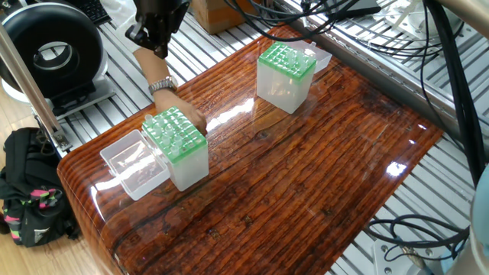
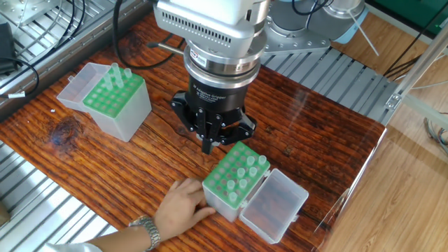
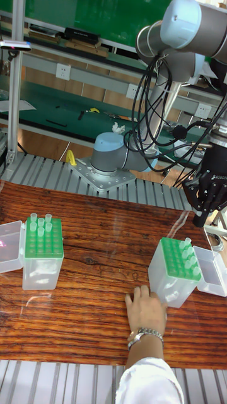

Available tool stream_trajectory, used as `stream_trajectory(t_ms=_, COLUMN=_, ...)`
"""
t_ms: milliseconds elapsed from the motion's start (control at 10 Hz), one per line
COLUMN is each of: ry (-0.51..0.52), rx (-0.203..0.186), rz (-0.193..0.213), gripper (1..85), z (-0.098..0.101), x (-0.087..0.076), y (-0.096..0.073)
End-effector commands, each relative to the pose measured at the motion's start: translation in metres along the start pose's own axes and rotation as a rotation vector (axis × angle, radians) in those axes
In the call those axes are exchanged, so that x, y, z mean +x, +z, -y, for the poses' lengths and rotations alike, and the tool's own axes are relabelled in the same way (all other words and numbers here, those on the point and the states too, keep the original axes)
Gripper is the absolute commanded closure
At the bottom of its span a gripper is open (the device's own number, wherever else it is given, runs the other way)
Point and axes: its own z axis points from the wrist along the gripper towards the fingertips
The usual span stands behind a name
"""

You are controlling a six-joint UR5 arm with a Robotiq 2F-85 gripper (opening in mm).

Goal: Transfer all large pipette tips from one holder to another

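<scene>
Beside near holder (image 2: 227, 192), person's hand (image 2: 183, 208) touching it; pincer (image 2: 208, 145) above, pressed together, empty.

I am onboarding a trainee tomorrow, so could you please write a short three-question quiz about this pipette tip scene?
1. True or false: the gripper holds a large pipette tip.
2. What touches the holder below the gripper? A. the gripper B. a person's hand C. a cable
3. Fill in: each holder's grid is coloured ____.

Key
1. False; nothing shows between its fingers, which hang above the table.
2. B; the hand rests against its side.
3. Green, as on the far holder too.
</scene>
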Motion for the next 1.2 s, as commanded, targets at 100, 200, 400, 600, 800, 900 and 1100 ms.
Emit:
stream_trajectory(t_ms=100, ry=0.022, rx=-0.04, rz=-0.005, gripper=84.7, z=-0.01, x=0.0, y=0.0)
stream_trajectory(t_ms=200, ry=0.023, rx=-0.052, rz=-0.021, gripper=84.7, z=-0.01, x=0.002, y=0.0)
stream_trajectory(t_ms=400, ry=0.05, rx=-0.121, rz=-0.112, gripper=84.7, z=-0.024, x=0.025, y=-0.007)
stream_trajectory(t_ms=600, ry=0.08, rx=-0.067, rz=-0.192, gripper=84.7, z=-0.01, x=0.042, y=-0.006)
stream_trajectory(t_ms=800, ry=0.104, rx=-0.075, rz=-0.192, gripper=84.7, z=-0.006, x=0.031, y=0.001)
stream_trajectory(t_ms=900, ry=0.088, rx=-0.083, rz=-0.212, gripper=84.7, z=0.002, x=0.025, y=0.009)
stream_trajectory(t_ms=1100, ry=0.041, rx=-0.079, rz=-0.193, gripper=84.7, z=0.035, x=0.015, y=0.024)
